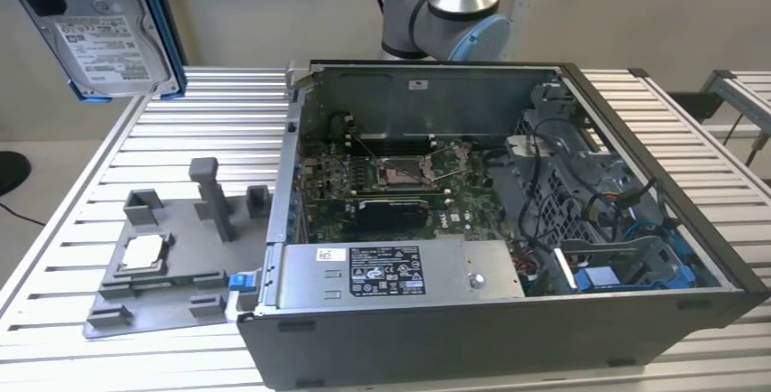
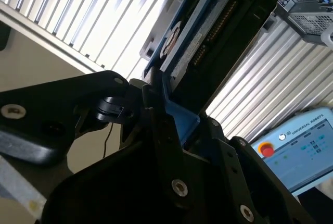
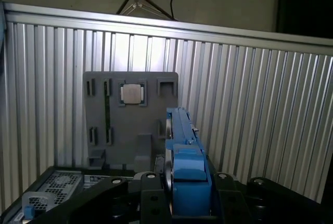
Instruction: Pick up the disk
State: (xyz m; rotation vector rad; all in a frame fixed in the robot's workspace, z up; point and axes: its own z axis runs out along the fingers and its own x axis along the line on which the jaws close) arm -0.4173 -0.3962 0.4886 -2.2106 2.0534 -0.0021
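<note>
Silver-grey disk (image 1: 103,31) with white barcode label, blue frame (edge-on in the first wrist view), clamped in black hand (image 3: 186,185)

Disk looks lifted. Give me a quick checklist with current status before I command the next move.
1. Gripper shut on the disk: ok, it clamps the disk's blue edge in both wrist views.
2. Disk off the table: ok, it hangs in the air at the exterior view's upper left.
3. Disk clear of the computer case: ok, the two are apart.
4. Chip seated in the grey holder: ok.
5. Grip firm enough not to slip: cannot tell.
</note>
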